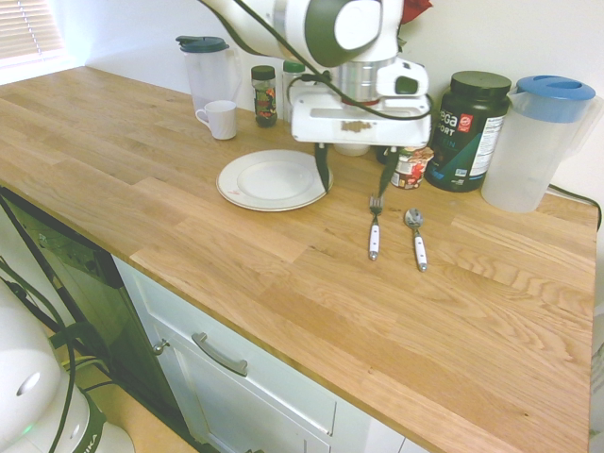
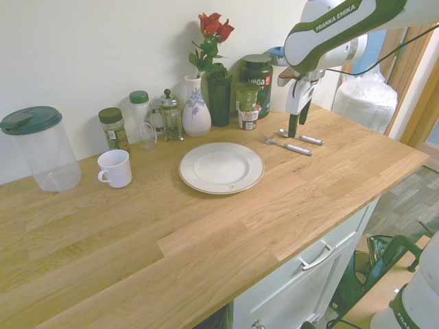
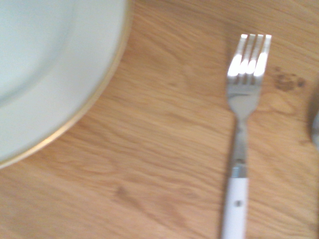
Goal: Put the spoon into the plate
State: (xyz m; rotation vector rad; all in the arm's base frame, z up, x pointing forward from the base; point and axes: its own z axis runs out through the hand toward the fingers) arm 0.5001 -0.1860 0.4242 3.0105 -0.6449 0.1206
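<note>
The spoon (image 1: 414, 236) lies flat on the wooden counter, shiny bowl toward the wall and white handle toward the front edge. It also shows in the second exterior view as the spoon (image 2: 302, 138), and as a grey sliver (image 3: 315, 127) in the wrist view. The white plate (image 1: 274, 179) sits empty to its left, plate (image 2: 221, 166), rim (image 3: 60, 99). My gripper (image 1: 354, 177) hangs open and empty above the counter between the plate and the cutlery, gripper (image 2: 296, 122). It stands just behind the fork's tines and touches nothing.
A white-handled fork (image 1: 375, 226) lies parallel to the spoon, between it and the plate. Along the wall stand a dark tub (image 1: 467, 127), small jars (image 1: 410, 151), a blue-lidded pitcher (image 1: 534, 142), a mug (image 1: 221, 119) and a vase (image 2: 196, 106).
</note>
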